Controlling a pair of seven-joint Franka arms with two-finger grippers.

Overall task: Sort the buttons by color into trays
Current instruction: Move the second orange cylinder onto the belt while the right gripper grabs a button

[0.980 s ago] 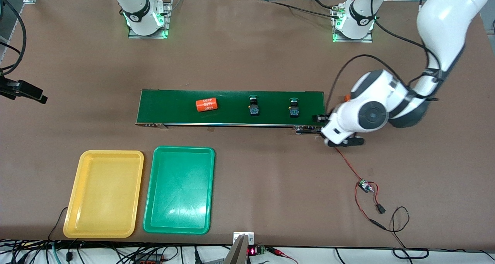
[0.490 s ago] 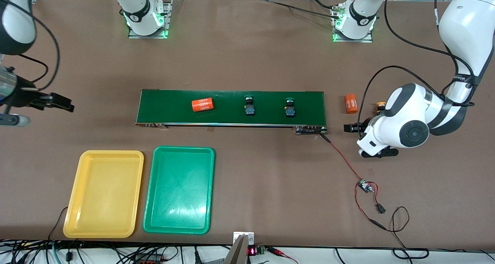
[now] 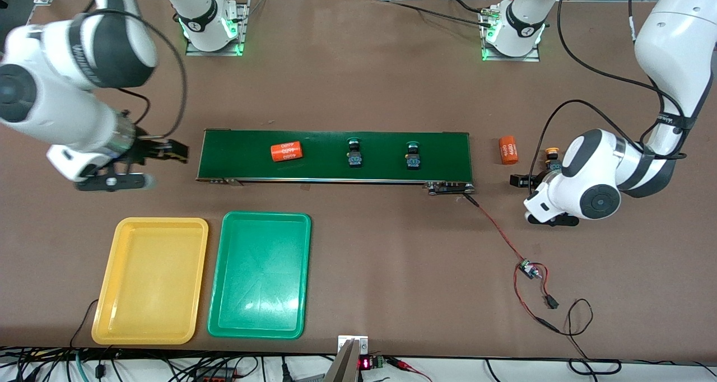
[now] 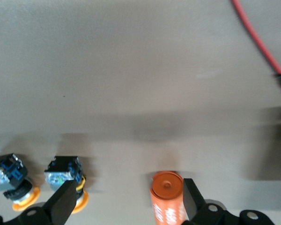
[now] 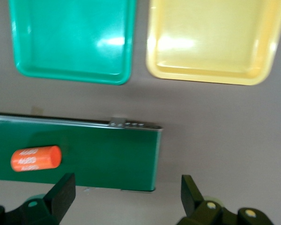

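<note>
Two green-capped buttons [image 3: 353, 151] [image 3: 413, 154] lie on the dark green belt [image 3: 336, 172]. Two yellow-capped buttons [image 4: 18, 180] [image 4: 65, 173] lie on the table off the belt's left-arm end; the front view shows only one yellow button [image 3: 552, 154], beside the arm. My left gripper [image 3: 532, 194] [image 4: 127, 187] hangs open low over the table there, one finger by a yellow button, the other by an orange cylinder [image 4: 167, 197] [image 3: 508, 150]. My right gripper [image 3: 147, 166] [image 5: 126, 182] is open and empty over the table at the belt's other end [image 5: 107, 150]. The yellow tray [image 3: 161, 221] [image 5: 206, 77] and green tray [image 3: 266, 215] [image 5: 72, 77] hold nothing.
A second orange cylinder [image 3: 286, 151] [image 5: 36, 158] rides the belt toward the right arm's end. A small control board [image 3: 529, 270] with red and black wires lies nearer the front camera than my left gripper, its wire running to the belt's corner.
My right arm has swung in from the table's edge to the belt's end. My left arm has drawn back from the belt, uncovering the cylinder and a yellow button. The belt's load has drifted toward the right arm's end.
</note>
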